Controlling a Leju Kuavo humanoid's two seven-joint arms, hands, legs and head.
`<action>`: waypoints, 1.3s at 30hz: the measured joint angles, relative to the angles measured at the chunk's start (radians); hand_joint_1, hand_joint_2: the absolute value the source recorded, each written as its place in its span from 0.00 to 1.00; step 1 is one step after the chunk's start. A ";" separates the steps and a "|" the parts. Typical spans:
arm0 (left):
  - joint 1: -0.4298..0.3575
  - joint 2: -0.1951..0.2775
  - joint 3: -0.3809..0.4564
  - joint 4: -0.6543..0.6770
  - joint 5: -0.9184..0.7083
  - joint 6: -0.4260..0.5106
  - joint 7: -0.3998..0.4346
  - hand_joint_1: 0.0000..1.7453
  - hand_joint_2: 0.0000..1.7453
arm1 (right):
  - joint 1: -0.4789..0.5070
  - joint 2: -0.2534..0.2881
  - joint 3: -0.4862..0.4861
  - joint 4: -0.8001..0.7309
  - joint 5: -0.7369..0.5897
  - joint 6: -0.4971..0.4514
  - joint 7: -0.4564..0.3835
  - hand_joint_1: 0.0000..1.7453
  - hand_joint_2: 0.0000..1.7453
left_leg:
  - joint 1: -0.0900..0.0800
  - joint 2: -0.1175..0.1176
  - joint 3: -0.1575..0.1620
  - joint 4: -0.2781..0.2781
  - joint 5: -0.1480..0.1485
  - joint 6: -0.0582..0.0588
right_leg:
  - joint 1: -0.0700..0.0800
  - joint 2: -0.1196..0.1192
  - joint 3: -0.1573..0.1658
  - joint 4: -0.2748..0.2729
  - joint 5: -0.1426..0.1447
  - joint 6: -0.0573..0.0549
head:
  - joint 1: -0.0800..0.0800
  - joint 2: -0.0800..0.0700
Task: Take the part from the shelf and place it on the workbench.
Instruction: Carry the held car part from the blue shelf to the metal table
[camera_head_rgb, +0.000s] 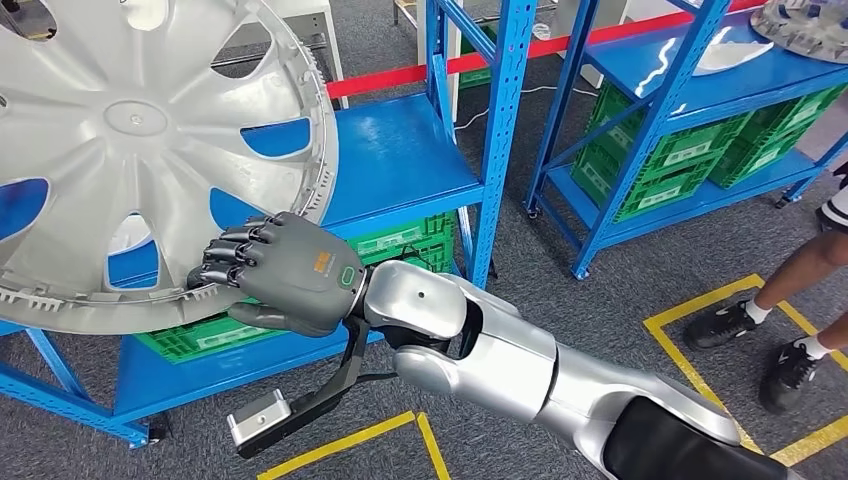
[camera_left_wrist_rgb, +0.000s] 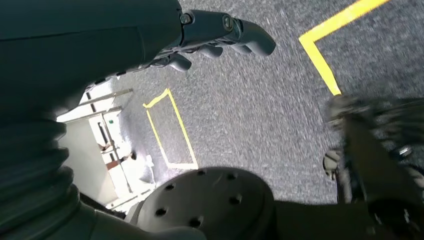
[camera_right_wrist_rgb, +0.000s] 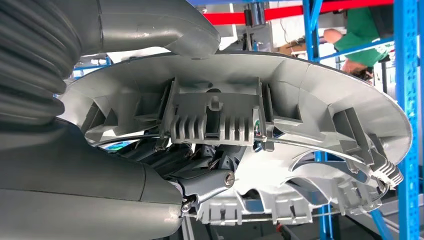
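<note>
The grey wheel cover (camera_head_rgb: 140, 150) was held in front of the blue shelf (camera_head_rgb: 400, 160), gripped at its lower rim by the right hand (camera_head_rgb: 285, 270); likely lifted off, with the carry to the workbench left. The left hand (camera_left_wrist_rgb: 220, 35) hung over the floor, fingers loosely apart, holding nothing. Green crates (camera_head_rgb: 690, 150) filled the lower shelves; contents unclear.

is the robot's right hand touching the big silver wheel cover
Touching. The head view shows the right hand with its fingers curled over the wheel cover's rim.
</note>
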 joint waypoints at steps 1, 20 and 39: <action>0.000 0.001 0.000 0.000 -0.003 0.000 0.000 0.00 1.00 | 0.001 0.000 0.001 0.000 0.001 0.002 0.001 1.00 1.00 | 0.002 0.000 -0.010 0.053 -0.019 -0.005 | -0.001 0.000 -0.014 0.002 0.010 0.002 | 0.000 0.000; 0.016 0.000 0.003 -0.002 0.018 0.007 -0.003 0.00 1.00 | 0.003 0.002 0.009 0.005 0.002 0.013 0.003 1.00 1.00 | -0.010 0.002 0.054 -0.182 0.148 0.058 | 0.001 0.005 -0.067 0.223 -0.066 0.041 | 0.003 0.000; 0.010 0.007 0.010 -0.004 0.001 0.016 -0.005 0.00 1.00 | -0.005 0.022 0.008 0.020 0.010 0.012 0.011 1.00 1.00 | 0.011 -0.001 0.217 -0.186 0.009 -0.004 | -0.003 -0.005 -0.122 0.030 0.098 0.045 | -0.001 0.000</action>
